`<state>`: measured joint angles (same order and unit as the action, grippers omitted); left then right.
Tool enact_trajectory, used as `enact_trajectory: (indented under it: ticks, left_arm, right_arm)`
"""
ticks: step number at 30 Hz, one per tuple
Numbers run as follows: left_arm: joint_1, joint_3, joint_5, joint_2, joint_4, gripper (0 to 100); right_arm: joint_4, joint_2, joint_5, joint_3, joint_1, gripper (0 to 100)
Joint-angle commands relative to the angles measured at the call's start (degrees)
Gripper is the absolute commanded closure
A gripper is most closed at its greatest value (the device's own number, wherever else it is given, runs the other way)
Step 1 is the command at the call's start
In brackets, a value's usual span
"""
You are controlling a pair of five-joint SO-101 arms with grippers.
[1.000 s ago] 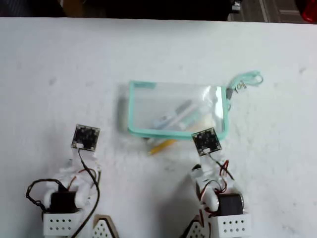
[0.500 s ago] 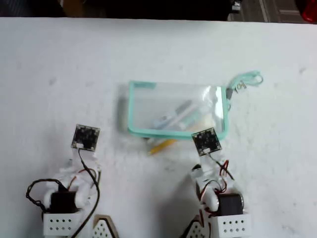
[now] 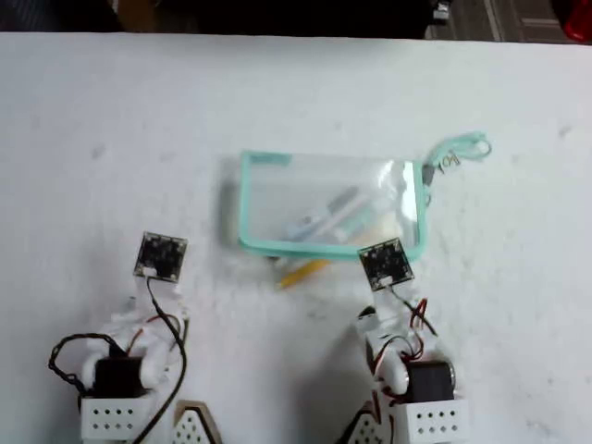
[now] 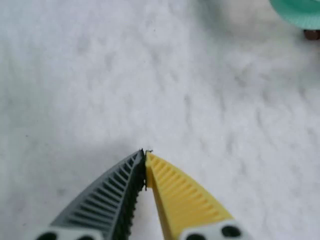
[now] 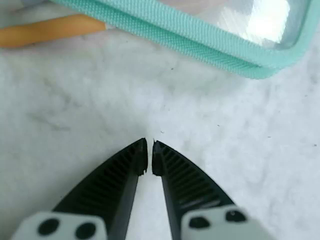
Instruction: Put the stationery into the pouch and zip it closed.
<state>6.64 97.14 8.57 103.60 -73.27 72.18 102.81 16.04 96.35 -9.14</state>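
Working on the packing step, judging by the lie of things; zipping not yet in hand. Finding the pouch [image 3: 333, 208] lying flat at the middle of the bench [image 3: 111, 120], clear-walled with a teal border, holding several pale pens [image 3: 328, 222] inside. Noting one yellow pencil [image 3: 303, 272] lying outside on the bench, just beside the pouch's near edge, one end touching the border or slipping under it, not telling which. Seeing a teal wrist loop [image 3: 462, 148] trailing from the pouch's far right corner, beside a dark zip pull [image 3: 428, 173]; zip open or shut, not readable.

Holding the left hand [image 4: 145, 155] pressed together on nothing, low over bare bench, well apart from the pouch. Holding the right hand [image 5: 149, 150] all but pressed together too, only a hairline gap between the tips, pinching nothing, near the pouch's near border, with the pencil off toward the left arm's side.

Calling next, by judgement, for spreading the right hand, crossing to the pencil, pinching it mid-shaft and feeding it through the pouch's opening, probably with the left hand pinning the pouch. Risking a nudge of the pencil under the border, lying so close to it.
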Motion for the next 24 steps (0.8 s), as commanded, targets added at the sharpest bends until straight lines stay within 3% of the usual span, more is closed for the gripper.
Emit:
enact_trajectory:
  ticks: [1,10,24]
  left_arm:
    - [-0.5,-0.2,0.5,0.7,-0.4,98]
    - [-0.1,-5.9,0.5,0.8,-0.5,98]
    - [-0.1,-36.1,0.9,0.8,-10.1,98]
  right_arm:
    - [0.4,0.1,0.4,0.5,-0.3,98.1]
    - [0.4,0.1,0.4,0.5,-0.3,98.1]
    - [0.4,0.1,0.4,0.5,-0.3,98.1]
